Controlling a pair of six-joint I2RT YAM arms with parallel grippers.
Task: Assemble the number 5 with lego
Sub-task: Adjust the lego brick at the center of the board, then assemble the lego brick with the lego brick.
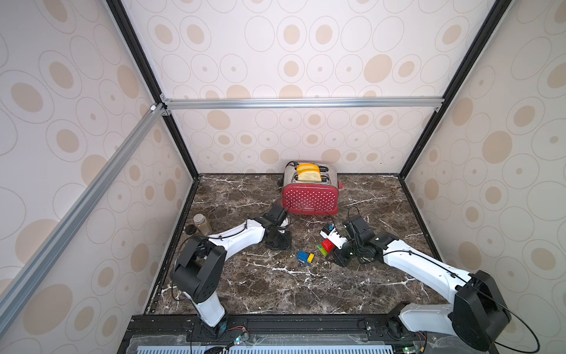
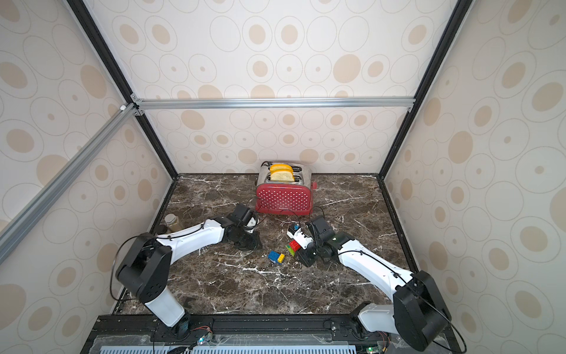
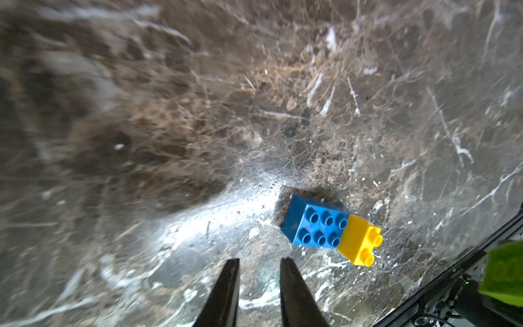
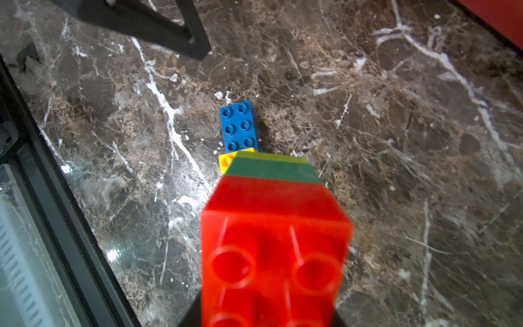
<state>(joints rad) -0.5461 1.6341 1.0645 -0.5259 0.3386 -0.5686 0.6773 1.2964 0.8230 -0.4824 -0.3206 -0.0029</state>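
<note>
A blue brick [image 1: 302, 256] joined to a small yellow brick [image 1: 310, 258] lies on the marble table near the middle, also seen in the left wrist view as blue brick [image 3: 314, 223] and yellow brick [image 3: 358, 240]. My left gripper [image 3: 259, 262] hovers just short of them, open a little, with nothing between its fingers. My right gripper [image 1: 328, 248] is shut on a stack: a red brick [image 4: 274, 249], then dark green [image 4: 271, 170], then lime green [image 4: 271, 157]. The stack's far end points at the yellow brick [image 4: 225, 162] and blue brick [image 4: 239, 126].
A red polka-dot toaster [image 1: 311, 196] with two bread slices stands at the back middle. A clear jar [image 1: 202, 223] and a dark lid [image 1: 190, 229] sit by the left wall. Patterned walls enclose the table on three sides.
</note>
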